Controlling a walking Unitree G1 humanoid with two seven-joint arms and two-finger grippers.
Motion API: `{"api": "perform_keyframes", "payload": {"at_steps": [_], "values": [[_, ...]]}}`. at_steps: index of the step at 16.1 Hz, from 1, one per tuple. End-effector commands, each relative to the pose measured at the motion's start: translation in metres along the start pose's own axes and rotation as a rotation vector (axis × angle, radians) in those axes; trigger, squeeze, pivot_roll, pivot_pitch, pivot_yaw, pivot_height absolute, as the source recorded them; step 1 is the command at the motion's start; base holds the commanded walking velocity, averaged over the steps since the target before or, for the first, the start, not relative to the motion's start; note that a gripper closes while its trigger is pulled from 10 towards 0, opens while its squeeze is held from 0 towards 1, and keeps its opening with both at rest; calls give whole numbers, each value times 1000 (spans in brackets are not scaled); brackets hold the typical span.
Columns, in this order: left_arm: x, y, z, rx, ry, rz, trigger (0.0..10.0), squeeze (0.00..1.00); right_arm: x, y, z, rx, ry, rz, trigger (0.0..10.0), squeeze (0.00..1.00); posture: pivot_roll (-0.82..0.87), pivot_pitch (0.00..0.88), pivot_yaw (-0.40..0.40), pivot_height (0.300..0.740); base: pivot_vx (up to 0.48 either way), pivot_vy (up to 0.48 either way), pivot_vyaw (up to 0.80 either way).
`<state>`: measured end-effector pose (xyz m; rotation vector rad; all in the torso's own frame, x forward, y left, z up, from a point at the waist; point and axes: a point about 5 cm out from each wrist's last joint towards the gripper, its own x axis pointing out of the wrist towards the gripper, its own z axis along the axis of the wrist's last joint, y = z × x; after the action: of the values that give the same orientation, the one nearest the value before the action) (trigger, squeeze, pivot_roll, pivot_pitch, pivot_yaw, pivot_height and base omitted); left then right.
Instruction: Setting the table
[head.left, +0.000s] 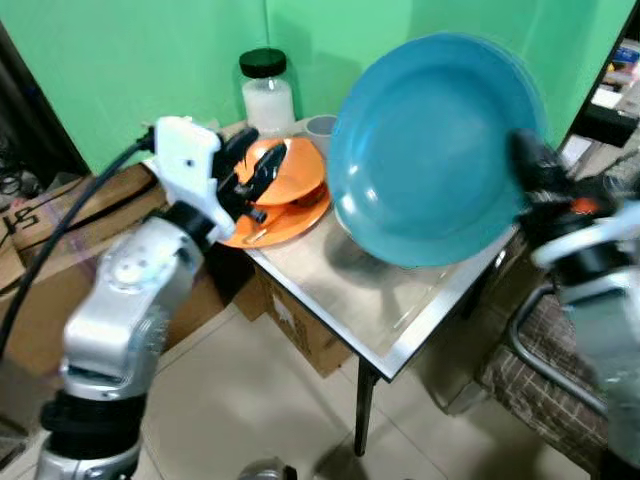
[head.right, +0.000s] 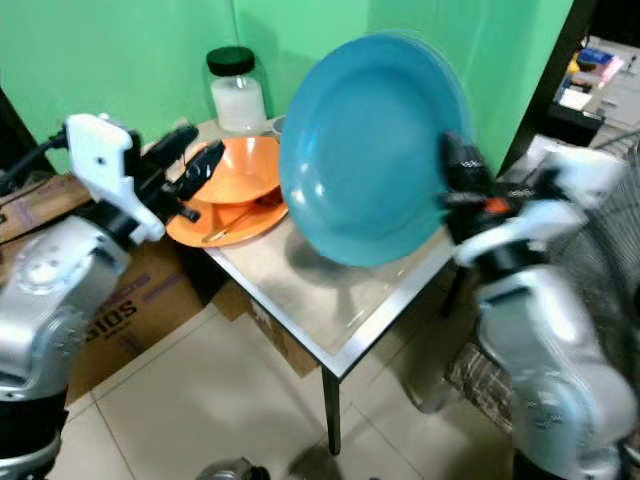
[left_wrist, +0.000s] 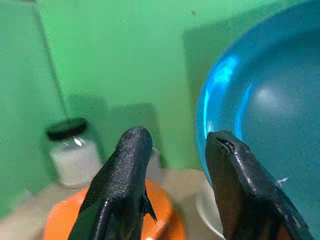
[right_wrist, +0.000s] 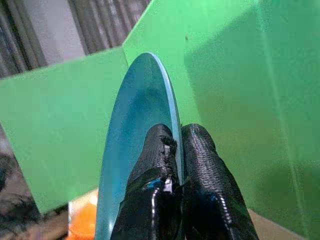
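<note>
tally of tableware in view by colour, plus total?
Blue: 1, the blue plate, held tilted on edge above the table by the right claw.
Orange: 2, the orange bowl sitting on the orange plate, beside the open left claw.
Clear: 1, the black-lidded jar.
Total: 6. That includes a pale cup behind the bowl and a white dish partly hidden by the blue plate.

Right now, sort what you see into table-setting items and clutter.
Job: blue plate clamped by right gripper; orange bowl on orange plate; left gripper; table.
Clutter: black-lidded jar; cardboard boxes.
</note>
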<state>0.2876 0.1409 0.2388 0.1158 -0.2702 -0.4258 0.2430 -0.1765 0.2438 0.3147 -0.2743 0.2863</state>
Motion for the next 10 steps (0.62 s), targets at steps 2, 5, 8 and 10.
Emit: {"api": "perform_keyframes", "payload": {"at_steps": [2,5,8,10], "values": [[5,0,-1,47,-15,62,10000,0,0,7,11,-33,-75,4,10000,0,18,0,78,740,0,0,-800],[5,-6,-15,48,-16,112,10000,0,-5,10,9,-64,-72,2,10000,0,-16,0,105,740,0,0,-800],[3,-10,-20,-1,-46,165,10000,0,-6,14,13,-83,-92,-8,10000,0,-25,0,112,740,0,0,-800],[-1,-8,-25,32,-25,220,10000,0,1,12,9,-137,-93,-37,10000,0,2,0,75,740,0,0,-800]]}}
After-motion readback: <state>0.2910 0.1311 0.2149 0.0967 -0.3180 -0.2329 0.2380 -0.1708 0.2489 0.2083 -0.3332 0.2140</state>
